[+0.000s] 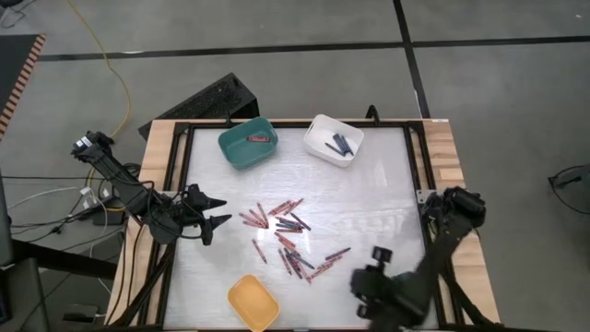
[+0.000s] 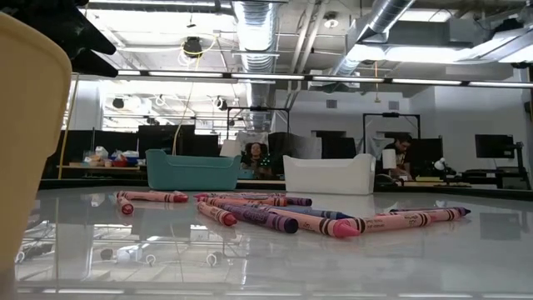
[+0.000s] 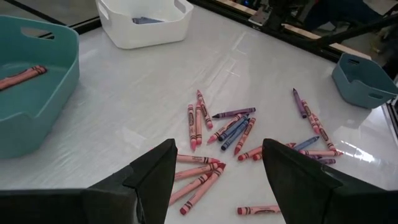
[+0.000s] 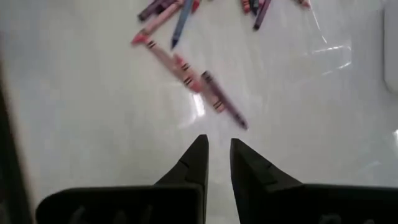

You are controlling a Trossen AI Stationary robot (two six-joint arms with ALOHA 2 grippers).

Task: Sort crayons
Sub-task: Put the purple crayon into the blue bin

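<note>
Several red, pink and blue-purple crayons [image 1: 286, 235] lie scattered flat on the white table's middle; they also show in the left wrist view [image 3: 217, 130] and the low view [image 2: 275, 215]. My left gripper [image 1: 214, 212] is open and empty, above the table just left of the pile. My right gripper [image 1: 361, 284] hovers near the table's front right; its fingers [image 4: 217, 149] are almost together with nothing between them. A pink crayon [image 4: 171, 62] and a purple crayon [image 4: 222, 99] lie just ahead of it.
A teal bin [image 1: 247, 143] at the far left-centre holds one red crayon [image 3: 22, 76]. A white bin [image 1: 334, 138] beside it holds several blue crayons. A yellow bin [image 1: 253, 302] stands at the near edge. A black frame [image 1: 175, 184] borders the table. A person [image 2: 401, 154] sits far behind.
</note>
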